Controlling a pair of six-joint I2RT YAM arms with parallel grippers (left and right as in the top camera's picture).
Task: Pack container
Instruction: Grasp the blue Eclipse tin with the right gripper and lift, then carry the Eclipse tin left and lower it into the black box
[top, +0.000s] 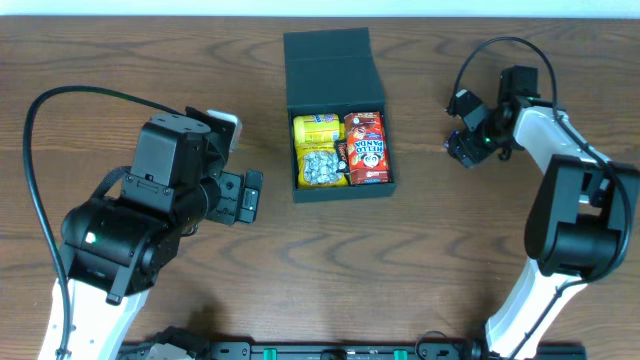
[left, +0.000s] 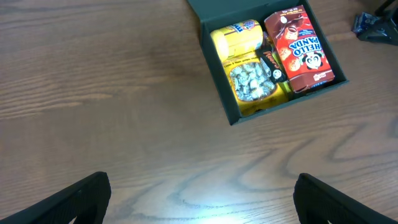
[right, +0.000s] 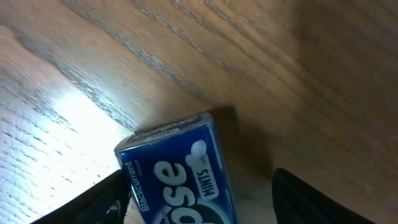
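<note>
Underneath, dark wood-grain table (top: 120, 60) bears the container (top: 328, 65).

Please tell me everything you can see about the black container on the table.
The container is a matte black, shallow, roughly square box, seemingly cardboard. Its hinged lid is open, swung to the far side. It rests on the wooden table. Inside lie a red Hello Panda box, a yellow packet and a bag of silvery sweets. Nothing else touches it.
</note>
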